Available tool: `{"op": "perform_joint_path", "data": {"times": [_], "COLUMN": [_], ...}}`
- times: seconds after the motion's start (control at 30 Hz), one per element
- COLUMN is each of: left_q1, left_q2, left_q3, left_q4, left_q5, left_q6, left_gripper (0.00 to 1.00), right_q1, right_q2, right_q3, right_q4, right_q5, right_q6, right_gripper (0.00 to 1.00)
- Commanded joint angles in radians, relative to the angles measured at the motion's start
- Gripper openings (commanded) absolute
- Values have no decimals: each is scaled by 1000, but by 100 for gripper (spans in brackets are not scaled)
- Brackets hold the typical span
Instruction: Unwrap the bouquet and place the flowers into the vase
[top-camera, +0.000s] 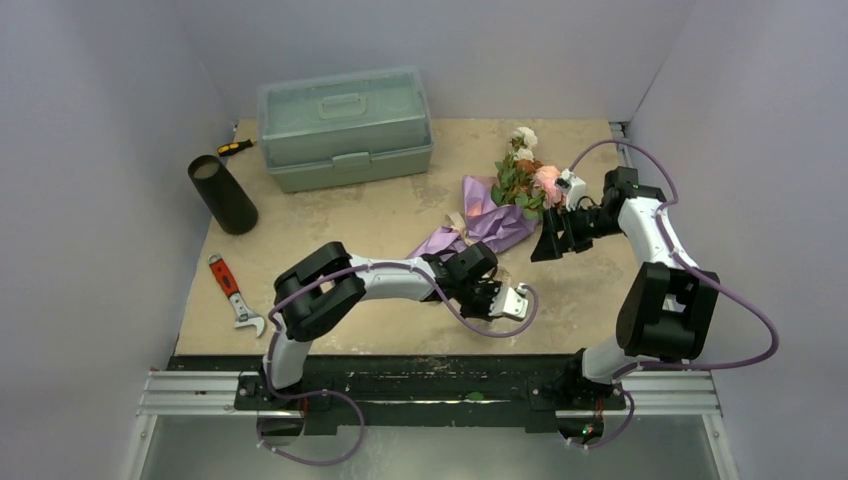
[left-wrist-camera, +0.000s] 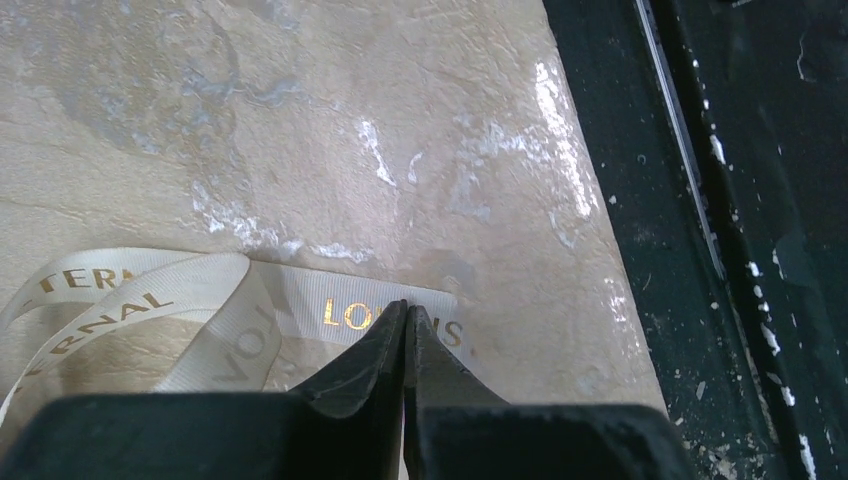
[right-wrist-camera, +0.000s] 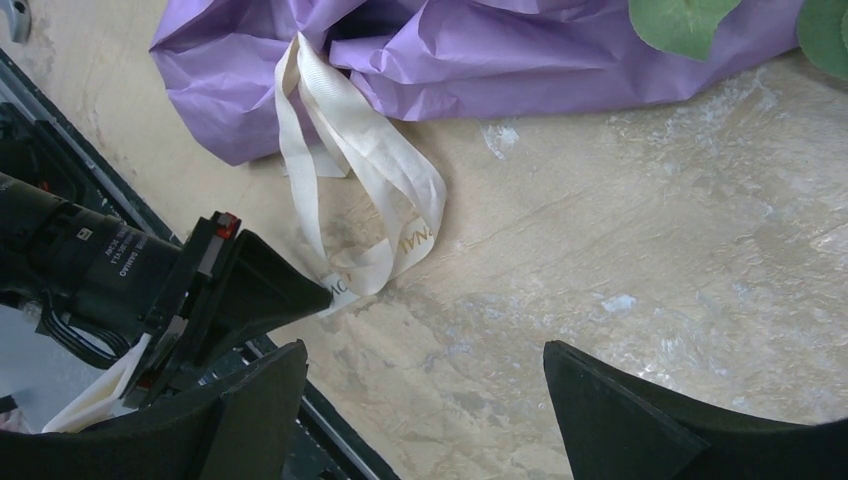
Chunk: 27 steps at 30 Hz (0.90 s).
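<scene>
pale violet walls close in a beige marbled surface (top-camera: 380, 215) on three sides, and its near edge meets a dark scuffed metal rail (top-camera: 440, 365). the left tool (left-wrist-camera: 405, 312) sits low just inside that near edge. its fingers are pressed fully together on the end of a beige ribbon with gold lettering (left-wrist-camera: 200, 300), whose loops trail back to the bouquet of crinkled purple paper (top-camera: 495, 220). the bouquet lies on its side right of centre, with its artificial pink, white and orange flowers (top-camera: 527, 172) pointing toward the far wall. the right tool (right-wrist-camera: 425, 350) hovers just beside the wrap on its right, fingers spread wide, holding nothing, bare surface beneath it. a broad bare stretch of surface runs leftward from the bouquet to the matte black cylindrical vase (top-camera: 222, 195), which stands near the left wall. a pale green plastic toolbox (top-camera: 345, 128) sits near the far wall, with a yellow-and-black screwdriver (top-camera: 235, 147) beside it. an orange-handled adjustable wrench (top-camera: 235, 292) lies toward the front-left corner.
</scene>
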Motion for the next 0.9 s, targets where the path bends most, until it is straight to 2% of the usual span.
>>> {"op": "perform_joint_path", "data": {"times": [0.0,0.27,0.33,0.43,0.53,0.63,0.7,0.87], "left_q1": [-15,-14,-7,32,88,159,198,262], "left_q2": [26,-15,-22,-104,-215,-312,-370,-471], "left_q3": [76,61,57,1,-66,-117,-159,-249], "left_q4": [-35,229,274,366,389,323,302,224], "left_q5": [15,4,10,60,117,178,180,160], "left_q6": [-79,-226,-232,-270,-300,-280,-274,-193], "left_gripper": [0,0,0,0,22,39,43,44], "right_q1": [-5,-6,-7,-2,27,83,134,226], "right_q2": [-16,-18,-13,-2,8,14,41,136], "right_q3": [34,12,-10,-47,-91,-137,-127,-76], "right_q4": [-5,29,66,127,180,244,248,264], "right_q5": [-35,-42,-34,-62,-73,-45,-49,22], "right_q6": [-5,52,83,133,155,191,192,213], "right_gripper": [92,90,83,65,55,55,55,55]}}
